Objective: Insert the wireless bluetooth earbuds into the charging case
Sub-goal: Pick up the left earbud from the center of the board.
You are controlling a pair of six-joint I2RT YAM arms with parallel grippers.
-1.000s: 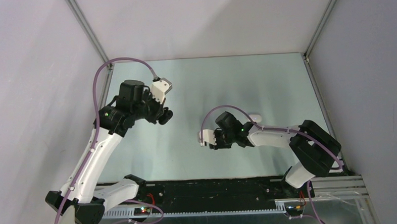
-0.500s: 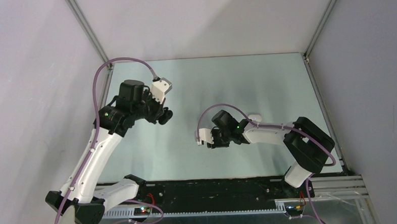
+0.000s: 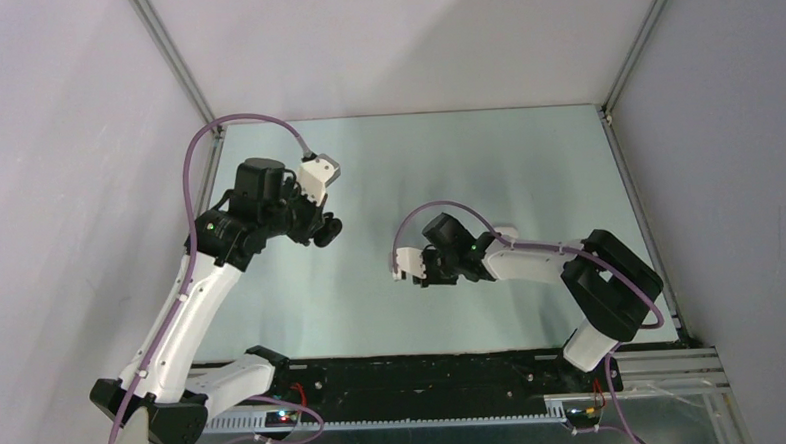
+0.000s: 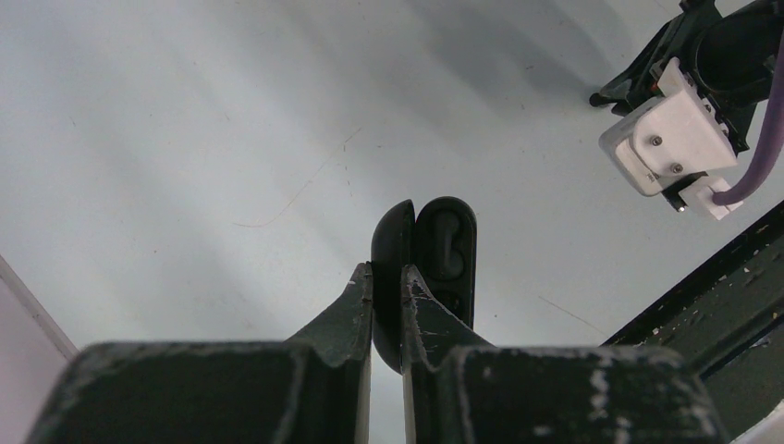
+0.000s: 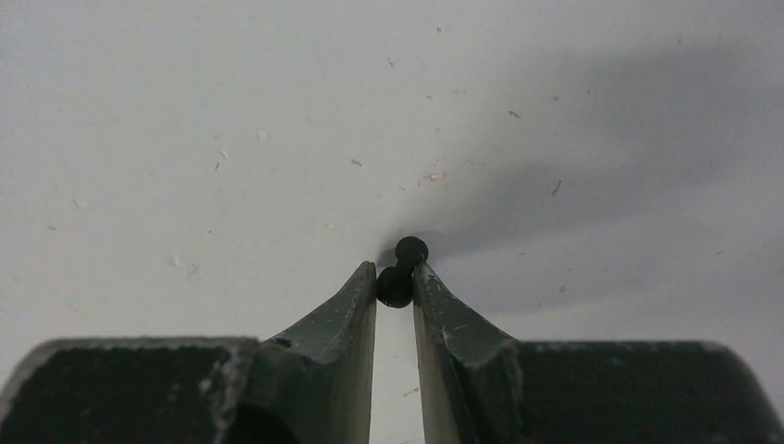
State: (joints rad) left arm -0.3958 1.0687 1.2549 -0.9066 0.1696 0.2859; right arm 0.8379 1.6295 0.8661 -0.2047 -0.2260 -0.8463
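My left gripper point(image 4: 386, 270) is shut on the lid of the open black charging case point(image 4: 447, 242) and holds it above the table. The case's inner wells face the left wrist camera, and a dark rounded shape sits in the upper well. In the top view the left gripper point(image 3: 321, 230) is at the left middle with the case dark at its tip. My right gripper point(image 5: 395, 268) is shut on a black earbud point(image 5: 398, 283), whose stem tip pokes out past the fingertips. In the top view the right gripper point(image 3: 418, 269) is right of the left one, apart from it. The white buds are not in view.
A white rounded object point(image 3: 506, 231) lies on the table behind the right forearm, mostly hidden. The right wrist's white camera block point(image 4: 670, 148) shows at the top right of the left wrist view. A black rail point(image 3: 426, 376) runs along the near edge.
The right gripper has shifted slightly farther back and left with the black earbud in it, covering more of the white object. The left arm has not moved.
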